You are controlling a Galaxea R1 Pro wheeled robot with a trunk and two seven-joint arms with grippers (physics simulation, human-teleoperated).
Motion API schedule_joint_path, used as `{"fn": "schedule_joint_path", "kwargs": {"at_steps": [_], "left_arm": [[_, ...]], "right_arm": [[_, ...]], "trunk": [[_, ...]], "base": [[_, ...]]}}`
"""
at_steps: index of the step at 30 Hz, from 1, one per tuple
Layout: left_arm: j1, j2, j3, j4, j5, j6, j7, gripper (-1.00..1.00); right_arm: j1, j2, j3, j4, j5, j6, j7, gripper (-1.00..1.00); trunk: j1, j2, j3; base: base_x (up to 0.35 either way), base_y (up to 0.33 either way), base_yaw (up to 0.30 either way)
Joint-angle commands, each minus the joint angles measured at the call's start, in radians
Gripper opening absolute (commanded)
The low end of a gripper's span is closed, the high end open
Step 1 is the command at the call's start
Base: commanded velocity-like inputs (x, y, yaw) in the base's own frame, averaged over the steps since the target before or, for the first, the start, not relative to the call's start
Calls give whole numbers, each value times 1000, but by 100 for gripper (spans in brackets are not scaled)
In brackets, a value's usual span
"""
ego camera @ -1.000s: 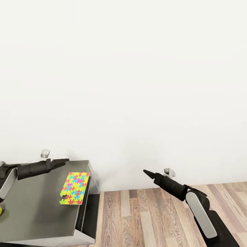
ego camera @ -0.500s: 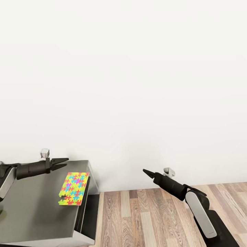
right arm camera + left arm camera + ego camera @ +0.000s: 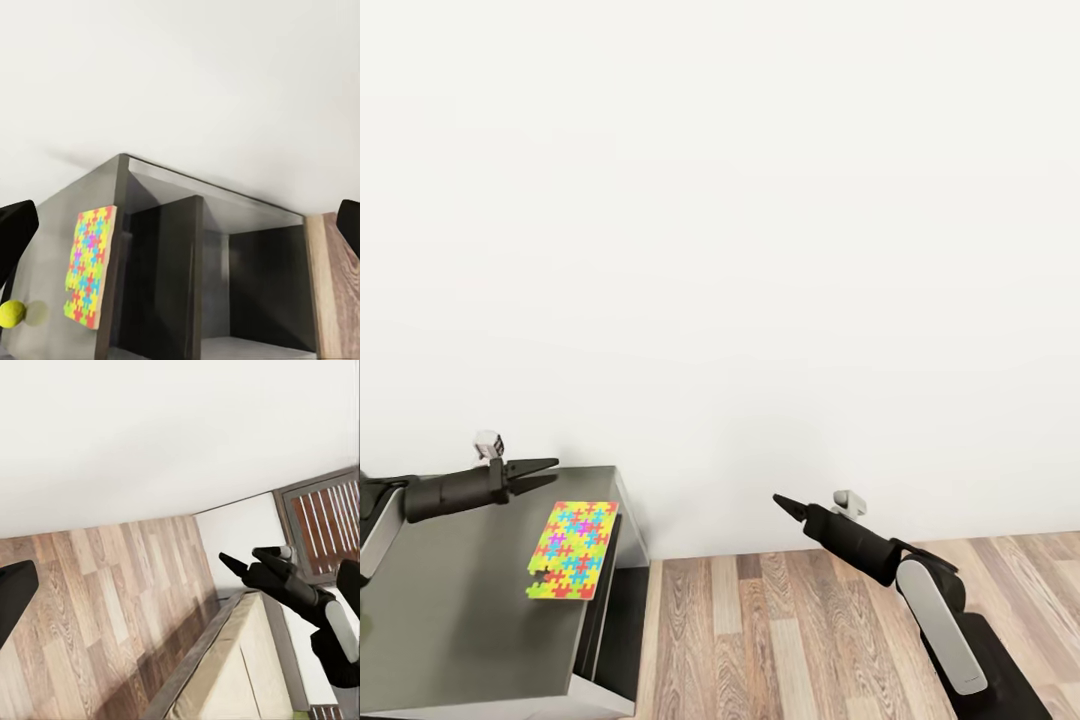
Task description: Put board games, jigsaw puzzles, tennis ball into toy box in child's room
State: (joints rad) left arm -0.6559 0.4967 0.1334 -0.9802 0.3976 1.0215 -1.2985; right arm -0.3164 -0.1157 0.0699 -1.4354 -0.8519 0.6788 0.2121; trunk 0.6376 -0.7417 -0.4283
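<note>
Jigsaw puzzle (image 3: 571, 549) flat near desk (image 3: 450, 610) edge; tennis ball (image 3: 12, 313) on desk too. Left fingers (image 3: 544, 470) wide open, empty, above desk. Right fingers (image 3: 784, 503) wide open, empty, over floor (image 3: 780, 640).

Left gripper (image 3: 548, 469) fingers now parted (closed a second ago), raised slightly above the dark side unit (image 3: 460, 600).

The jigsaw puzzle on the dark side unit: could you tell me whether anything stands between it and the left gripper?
Nothing visible does. The left gripper hangs over the dark side unit, jaws wide open and empty, with bare top between it and the jigsaw puzzle.
</note>
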Motion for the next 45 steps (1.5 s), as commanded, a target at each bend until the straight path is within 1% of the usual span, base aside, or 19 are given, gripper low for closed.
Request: {"fn": "schedule_joint_path", "kwargs": {"at_steps": [1,3,6,8,12,13,14,16,19,20,23,26,28,30,33,36,38,42,45], "left_arm": [[-1,0,-1,0,1,8,-10,100],[-1,0,-4,0,-1,8,-17,100],[-1,-1,-7,-1,0,8,-23,100],[-1,-1,-10,-17,2,9,-26,100],[-1,-2,-14,-42,4,14,-39,100],[0,-2,-16,-49,3,19,-49,100],[0,-1,-17,-53,3,22,-64,100],[1,0,-18,-58,1,25,-99,100],[1,-1,-19,-65,-1,26,-129,100],[1,-1,-20,-68,-1,26,-133,100],[1,-2,-21,-73,0,26,-139,100],[1,-7,-27,-93,1,26,-148,100],[1,-11,-47,-116,2,26,-153,100],[1,-12,-64,-127,3,26,-155,100],[1,-13,-80,-138,5,26,-157,100],[1,-14,-86,-149,7,26,-158,100],[1,-14,-87,-152,7,26,-159,100],[1,-13,-87,-154,7,26,-159,100],[1,-13,-88,-155,7,26,-159,100]], "right_arm": [[-1,0,1,3,0,-1,2,100],[-1,1,16,11,0,-16,2,100],[-4,2,76,22,1,-36,1,100],[-13,3,134,28,-2,-47,0,100],[-17,8,164,32,-11,-45,0,100],[-20,17,170,35,-14,-44,1,100],[-25,34,174,43,-16,-39,0,100],[-70,87,179,112,-18,6,1,100],[-176,164,178,313,-19,123,3,100],[-200,182,177,368,-18,142,5,100],[-229,207,175,429,-17,152,8,100],[-239,216,175,448,-16,135,7,100],[-244,221,176,453,-16,122,1,100],[-245,225,176,455,-16,117,-1,100],[-246,228,176,458,-17,117,-3,100],[-248,233,176,458,-19,121,-4,100],[-249,240,175,458,-20,124,-2,100],[-249,241,173,457,-23,129,5,100],[-250,239,170,458,-40,131,6,100]], "trunk": [[4,-8,-4],[12,-22,-8],[23,-43,-14],[31,-57,-17],[46,-85,-27],[50,-92,-30],[54,-99,-32],[62,-113,-39],[73,-134,-48],[77,-141,-51],[88,-162,-60],[100,-183,-70],[108,-197,-76],[108,-197,-76],[115,-211,-82],[127,-232,-92],[127,-232,-92],[127,-232,-92],[127,-232,-92]], "base": [[0,0,0],[0,0,0],[0,0,0],[0,0,17],[0,0,20],[0,0,8],[0,0,5],[0,0,3],[0,0,0],[0,0,0],[0,0,0],[0,0,0],[0,0,0],[0,0,0],[0,0,0],[0,0,0],[0,0,0],[0,0,0],[0,0,0]]}}
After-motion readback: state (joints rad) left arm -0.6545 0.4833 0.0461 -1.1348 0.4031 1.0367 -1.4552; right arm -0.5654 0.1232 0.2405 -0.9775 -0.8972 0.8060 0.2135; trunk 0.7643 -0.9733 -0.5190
